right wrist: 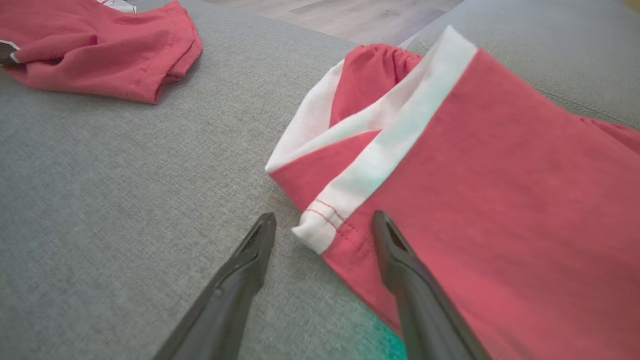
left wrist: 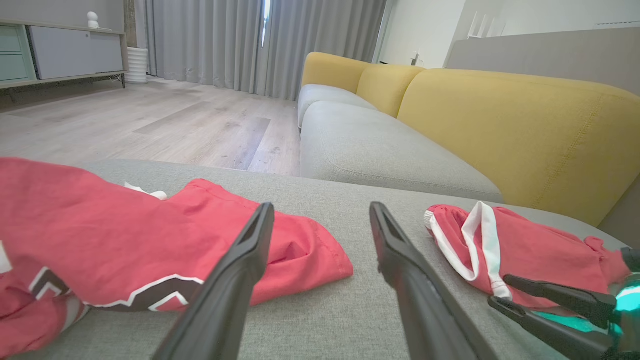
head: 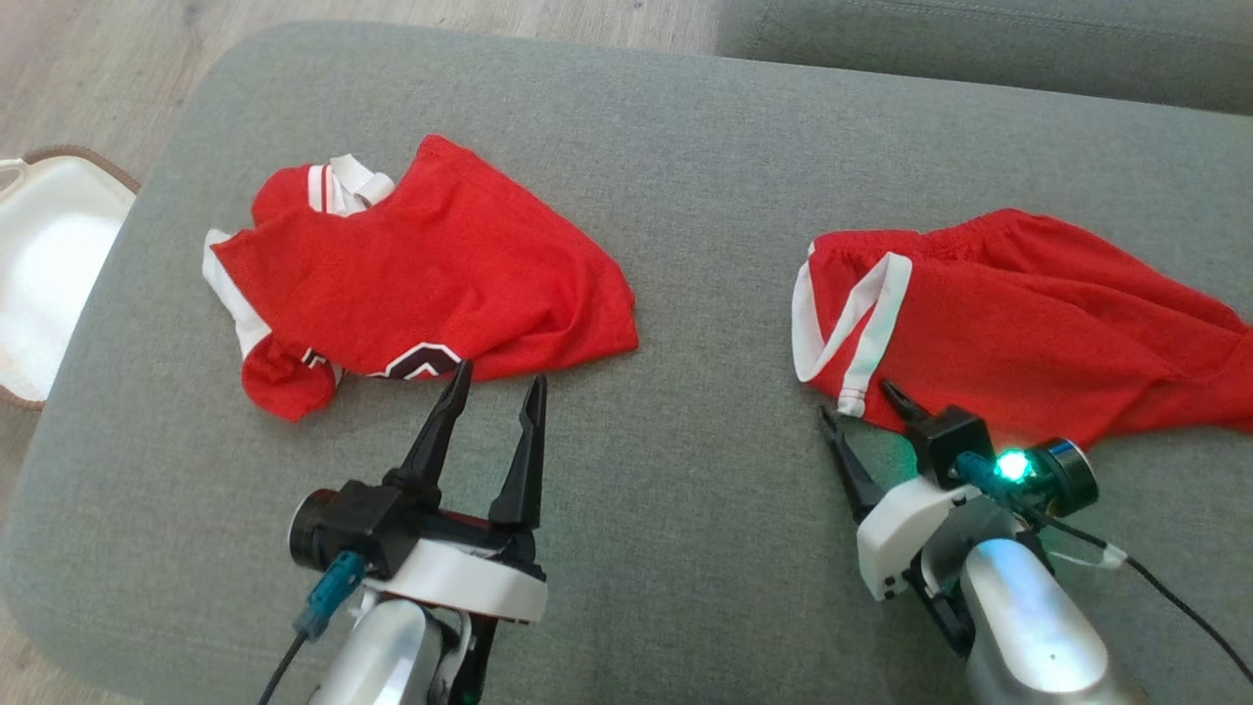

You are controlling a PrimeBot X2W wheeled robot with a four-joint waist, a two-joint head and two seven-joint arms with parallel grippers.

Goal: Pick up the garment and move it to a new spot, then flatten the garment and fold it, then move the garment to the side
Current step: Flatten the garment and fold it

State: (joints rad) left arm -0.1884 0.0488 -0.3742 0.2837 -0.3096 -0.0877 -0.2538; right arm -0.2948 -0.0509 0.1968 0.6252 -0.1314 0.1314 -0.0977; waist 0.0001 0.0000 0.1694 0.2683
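Red shorts (head: 1028,313) and jersey (head: 421,274) lay apart on a grey cushion (head: 705,196).
The right gripper (head: 858,399), wide, straddled the shorts' white-trimmed corner; the left gripper (head: 499,374), also wide, stood just beside the jersey's hem.

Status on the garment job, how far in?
Nothing done: red jersey and red shorts lie crumpled on the grey cushion. In hand: right gripper, open, straddles the shorts' white-trimmed corner; left gripper open by the jersey. Left: pick, move, flatten, fold, set aside.
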